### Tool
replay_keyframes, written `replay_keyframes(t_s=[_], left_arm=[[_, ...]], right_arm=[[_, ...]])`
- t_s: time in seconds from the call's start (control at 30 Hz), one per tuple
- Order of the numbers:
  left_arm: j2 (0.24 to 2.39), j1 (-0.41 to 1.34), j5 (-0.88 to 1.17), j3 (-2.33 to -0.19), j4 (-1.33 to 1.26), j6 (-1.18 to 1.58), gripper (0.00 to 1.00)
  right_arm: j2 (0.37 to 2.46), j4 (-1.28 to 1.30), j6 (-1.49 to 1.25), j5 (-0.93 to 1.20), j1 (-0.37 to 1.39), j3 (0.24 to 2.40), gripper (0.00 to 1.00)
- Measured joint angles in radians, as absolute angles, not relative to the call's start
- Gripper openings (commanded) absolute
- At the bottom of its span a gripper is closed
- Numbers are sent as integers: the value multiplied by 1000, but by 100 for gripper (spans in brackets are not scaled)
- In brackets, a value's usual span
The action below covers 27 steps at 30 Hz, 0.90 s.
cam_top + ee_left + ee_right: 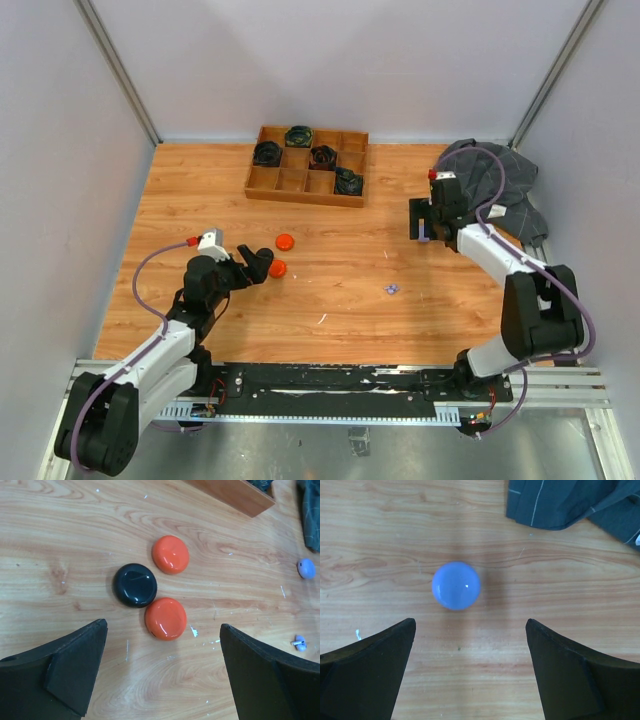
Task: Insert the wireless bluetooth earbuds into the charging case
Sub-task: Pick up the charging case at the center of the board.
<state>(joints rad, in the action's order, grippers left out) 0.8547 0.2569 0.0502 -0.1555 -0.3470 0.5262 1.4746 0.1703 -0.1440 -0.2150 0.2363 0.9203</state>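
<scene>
Reaching stage, apparently: right gripper [470, 622] spread over the lavender case [456, 586] at right, left gripper [162, 625] spread near the orange cases [165, 618] and black case [134, 585] at left; next, likely the right gripper closing on the lavender case.

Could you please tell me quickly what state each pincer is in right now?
Left pincer: open, empty, above an orange case.
Right pincer: open, empty, above the lavender case.
</scene>
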Motion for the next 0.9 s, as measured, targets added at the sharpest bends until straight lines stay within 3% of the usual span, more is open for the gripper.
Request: replay_keyframes(t_s=[0.47,0.9], left_arm=[[846,257,83,-155,-373,504,99],[846,259,87,-155,-381,501,98]], right_arm=[[1770,218,-234,-55,163,1114,69],[1826,260,-265,-56,163,1132,46]])
